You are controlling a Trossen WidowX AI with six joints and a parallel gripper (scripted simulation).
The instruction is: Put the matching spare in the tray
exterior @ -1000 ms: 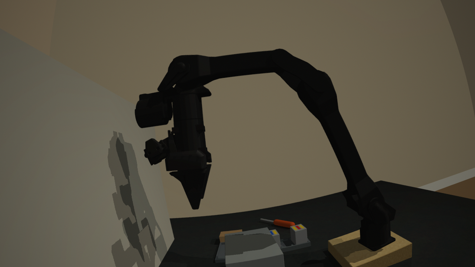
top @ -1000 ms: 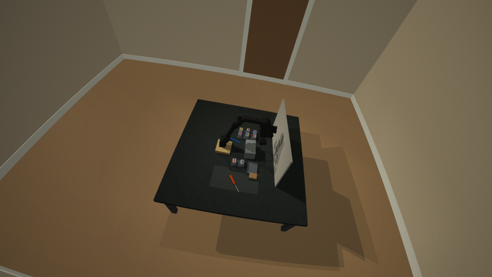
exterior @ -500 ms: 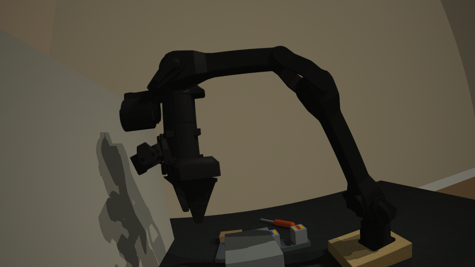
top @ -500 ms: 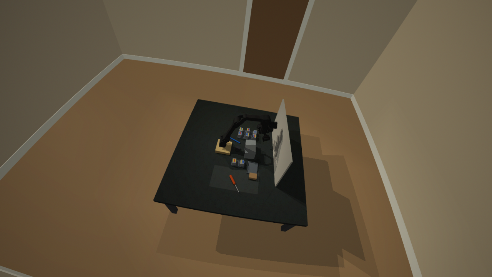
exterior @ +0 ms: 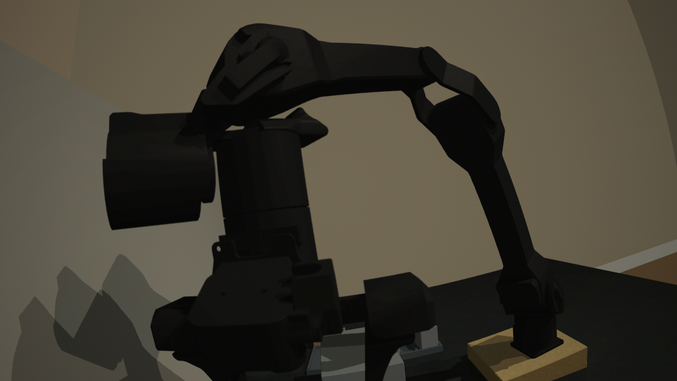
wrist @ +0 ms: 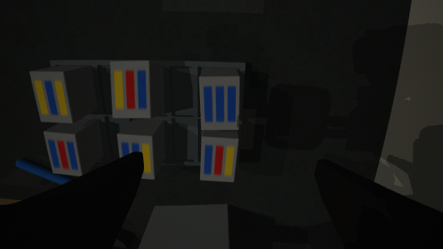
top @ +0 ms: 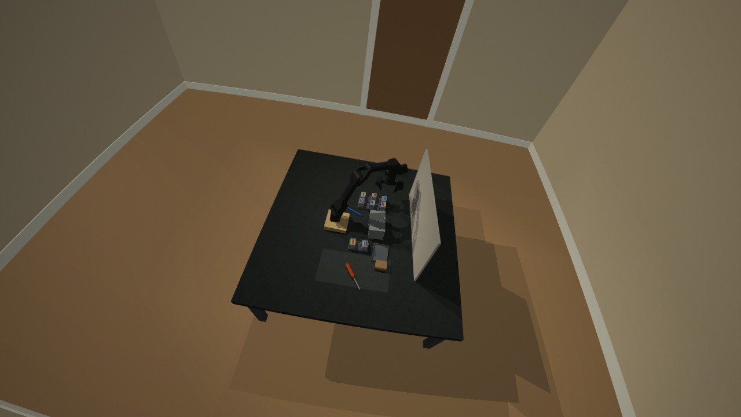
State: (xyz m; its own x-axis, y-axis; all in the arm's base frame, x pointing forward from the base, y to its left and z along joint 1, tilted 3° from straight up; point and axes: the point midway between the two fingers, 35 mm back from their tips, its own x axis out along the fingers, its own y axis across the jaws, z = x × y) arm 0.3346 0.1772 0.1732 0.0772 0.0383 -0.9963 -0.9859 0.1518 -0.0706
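Observation:
My open gripper (top: 389, 187) (wrist: 229, 160) points down above the six-spare rack (wrist: 173, 63). In the wrist view the blue-blue-blue spare (wrist: 219, 104) (top: 384, 198) and blue-red-yellow spare (wrist: 219, 159) stand at the rack's right. Yellow-blue-yellow (wrist: 52, 97), yellow-red-blue (wrist: 130, 89) and blue-red-blue (wrist: 63, 153) spares stand left of them. A fingertip partly covers the blue-blue-yellow spare (wrist: 147, 159). The mounted unit (top: 376, 223) (exterior: 342, 355) (wrist: 187, 228) is a grey box; its back code is not visible. The tray (top: 380, 251) holds no spare.
A white panel (top: 425, 223) (wrist: 420, 104) stands upright beside the arm. Two spares (top: 352, 242) (top: 365, 244) stand on a smaller rack near the tray. A tan block (top: 380, 264) is at the tray's end. A screwdriver (top: 350, 270) and blue rod (top: 354, 211) (wrist: 41, 171) lie on the table.

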